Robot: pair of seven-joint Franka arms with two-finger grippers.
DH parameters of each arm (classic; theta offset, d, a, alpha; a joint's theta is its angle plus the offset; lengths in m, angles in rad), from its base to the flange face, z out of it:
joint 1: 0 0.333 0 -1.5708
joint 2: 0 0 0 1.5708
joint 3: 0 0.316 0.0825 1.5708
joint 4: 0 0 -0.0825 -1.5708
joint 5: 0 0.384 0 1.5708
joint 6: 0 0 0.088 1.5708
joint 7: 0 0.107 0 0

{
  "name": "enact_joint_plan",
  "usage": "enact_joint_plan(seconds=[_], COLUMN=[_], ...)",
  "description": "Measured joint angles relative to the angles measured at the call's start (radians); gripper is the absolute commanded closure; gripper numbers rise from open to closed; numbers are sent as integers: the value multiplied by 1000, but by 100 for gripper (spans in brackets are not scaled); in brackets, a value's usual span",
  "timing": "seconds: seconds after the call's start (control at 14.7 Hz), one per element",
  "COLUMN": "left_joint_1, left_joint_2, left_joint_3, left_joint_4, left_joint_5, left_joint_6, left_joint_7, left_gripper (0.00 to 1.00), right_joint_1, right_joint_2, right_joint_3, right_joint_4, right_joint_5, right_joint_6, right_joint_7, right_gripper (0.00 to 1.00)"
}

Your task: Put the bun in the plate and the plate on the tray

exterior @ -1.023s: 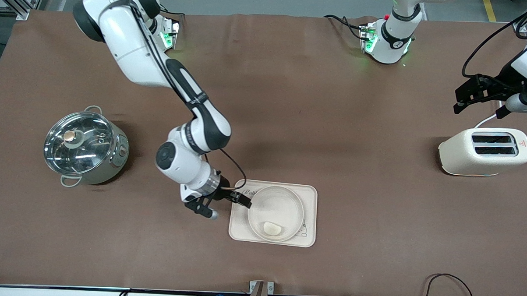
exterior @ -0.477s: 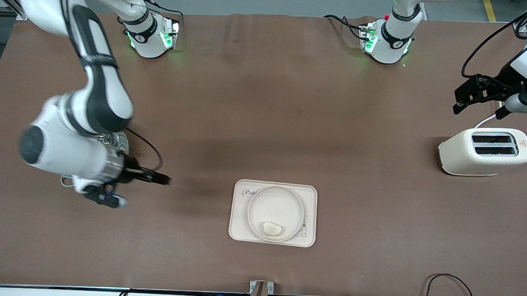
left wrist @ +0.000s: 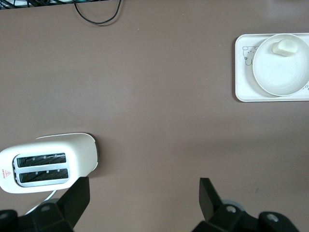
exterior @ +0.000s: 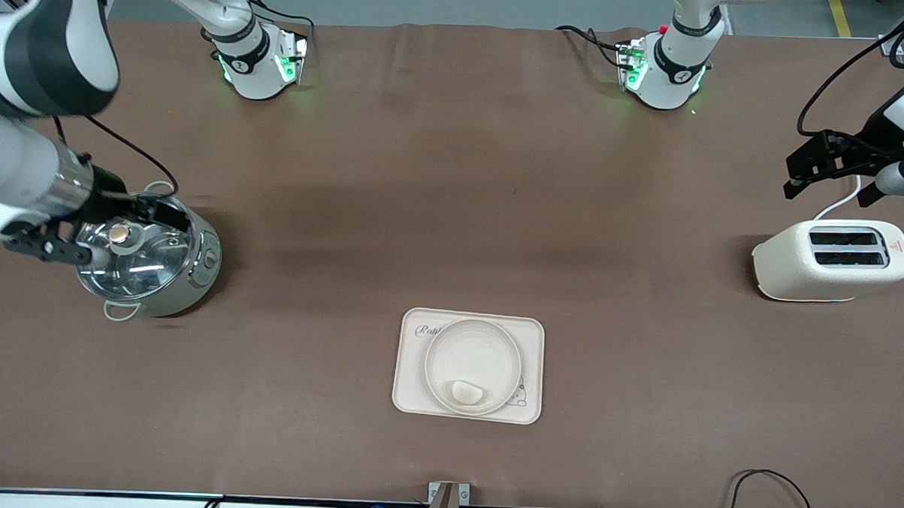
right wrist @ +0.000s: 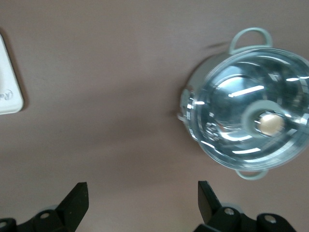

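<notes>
Bun (exterior: 467,392) lying in plate (exterior: 473,345), plate sitting on tray (exterior: 532,368); both steps apparently done, nothing left but parking the arms. Well apart from right gripper (exterior: 156,212), hanging spread wide and empty over lidded pot (exterior: 145,254). Equally distant from left gripper (exterior: 823,163), waiting wide open, holding nothing, over table (exterior: 453,209) just beside toaster (exterior: 832,260).

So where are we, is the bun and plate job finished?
It looks done: the bun lies in the plate, and the plate sits on the tray. Nothing is in hand: the right tool is open over the lidded pot, the left tool open above the toaster. Nothing visibly remains.
</notes>
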Motion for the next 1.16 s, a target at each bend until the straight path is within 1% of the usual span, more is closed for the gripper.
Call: enact_joint_plan(seconds=[0.14, 0.2, 0.41, 0.55, 0.82, 1.16], left_joint_1=[0, 0, 0, 0, 0, 0], left_joint_2=[0, 0, 0, 0, 0, 0], left_joint_3=[0, 0, 0, 0, 0, 0], left_joint_4=[0, 0, 1, 1, 1, 1], left_joint_5=[0, 0, 0, 0, 0, 0], left_joint_6=[0, 0, 0, 0, 0, 0], left_joint_7=[0, 0, 0, 0, 1, 1], left_gripper=[0, 0, 0, 0, 0, 0], right_joint_1=[-19, -45, -173, -221, -223, -230], right_joint_2=[-51, -70, -116, -152, -190, -201], right_joint_3=[1, 4, 26, 39, 67, 61], right_joint_4=[-13, -20, -31, -32, -38, -39], right_joint_5=[-31, -41, -45, -49, -64, -70], right_joint_6=[-36, -43, -56, -73, -85, -85], right_joint_7=[-4, -31, -155, -186, -187, -212], right_gripper=[0, 0, 0, 0, 0, 0])
